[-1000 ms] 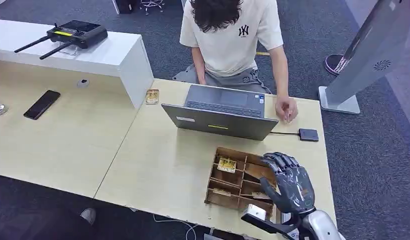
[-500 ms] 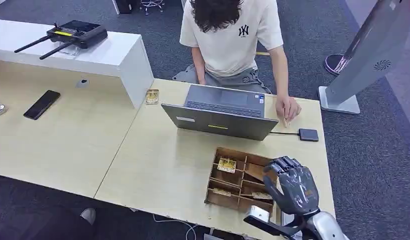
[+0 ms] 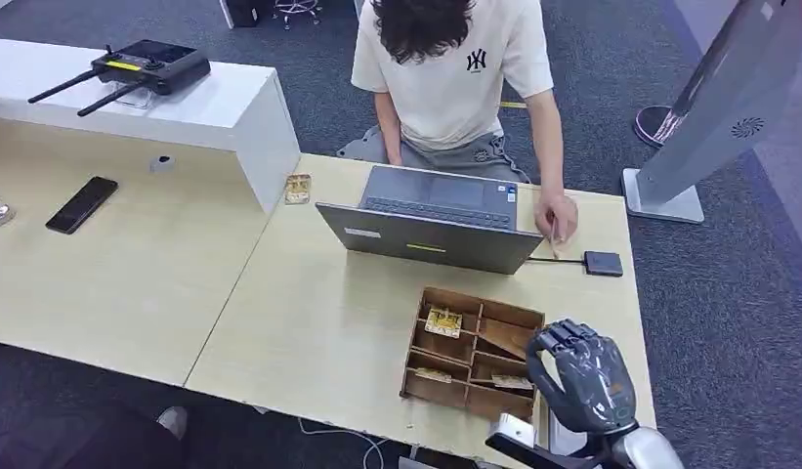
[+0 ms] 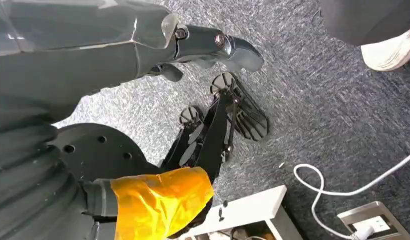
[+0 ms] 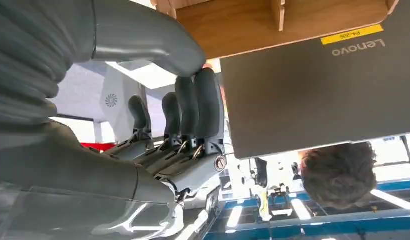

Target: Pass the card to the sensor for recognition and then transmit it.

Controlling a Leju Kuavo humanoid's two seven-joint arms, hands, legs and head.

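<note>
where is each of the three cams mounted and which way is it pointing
Head view: high on the robot, looking forward and down at the desk, laptop, wooden tray and a seated person; the right hand shows.
Left wrist view: on the hanging left arm, facing carpet and a white cable; the left hand shows.
Right wrist view: behind the right hand, facing the laptop lid.
Shared: head and right wrist views both show laptop, tray, person.

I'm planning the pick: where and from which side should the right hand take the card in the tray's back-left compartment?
Judging from the head view, the card lies tilted in its compartment of the wooden tray, walls close around it. Coming from above looks best, pinching its raised edge. The right hand hovers at the tray's right end, fingers curled.
</note>
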